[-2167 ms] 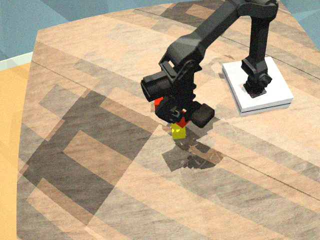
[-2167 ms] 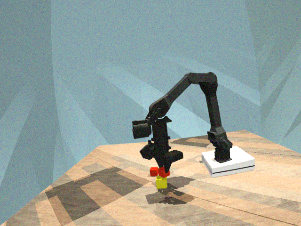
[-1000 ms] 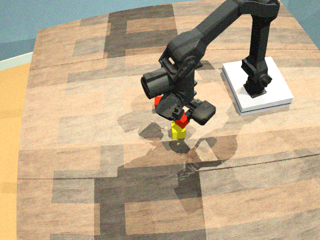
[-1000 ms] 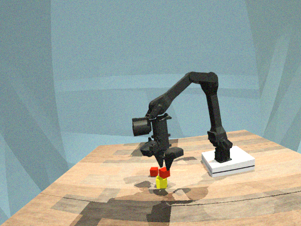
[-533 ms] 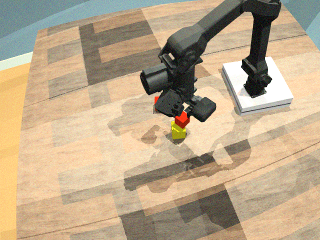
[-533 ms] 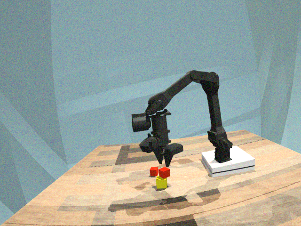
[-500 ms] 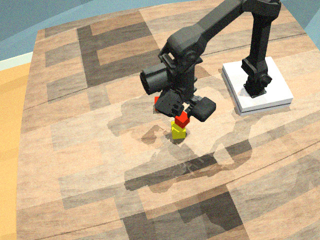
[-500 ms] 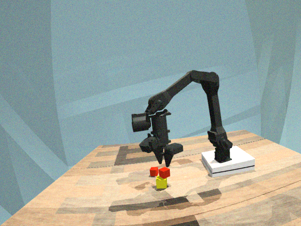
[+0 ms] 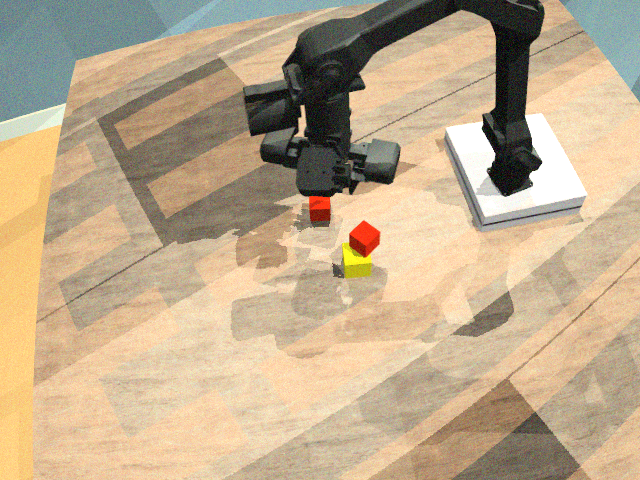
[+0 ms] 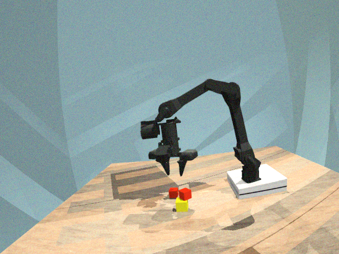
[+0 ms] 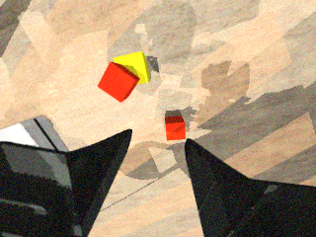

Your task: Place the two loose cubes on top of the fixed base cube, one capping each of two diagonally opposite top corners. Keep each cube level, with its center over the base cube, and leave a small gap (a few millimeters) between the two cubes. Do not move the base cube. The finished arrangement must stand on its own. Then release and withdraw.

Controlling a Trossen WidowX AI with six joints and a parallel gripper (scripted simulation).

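The yellow base cube (image 9: 357, 267) (image 10: 181, 206) (image 11: 141, 64) stands on the table. One red cube (image 9: 364, 237) (image 10: 185, 193) (image 11: 118, 82) rests on its top, looks level, is turned relative to it, and overhangs the corner toward the robot's base. The other red cube (image 9: 319, 208) (image 10: 173, 192) (image 11: 175, 129) lies on the table, beside and apart from the yellow cube. My gripper (image 10: 174, 174) (image 11: 159, 137) is open and empty, pointing down, high above the table near this second red cube. In the top view the gripper body hides most of the fingers.
The robot's white base plate (image 9: 547, 196) (image 10: 262, 188) stands on the wooden table (image 9: 180, 413) (image 10: 109, 232) to the right of the cubes in the top and exterior views. A corner of the plate shows at the left of the wrist view. Arm shadows fall around the cubes.
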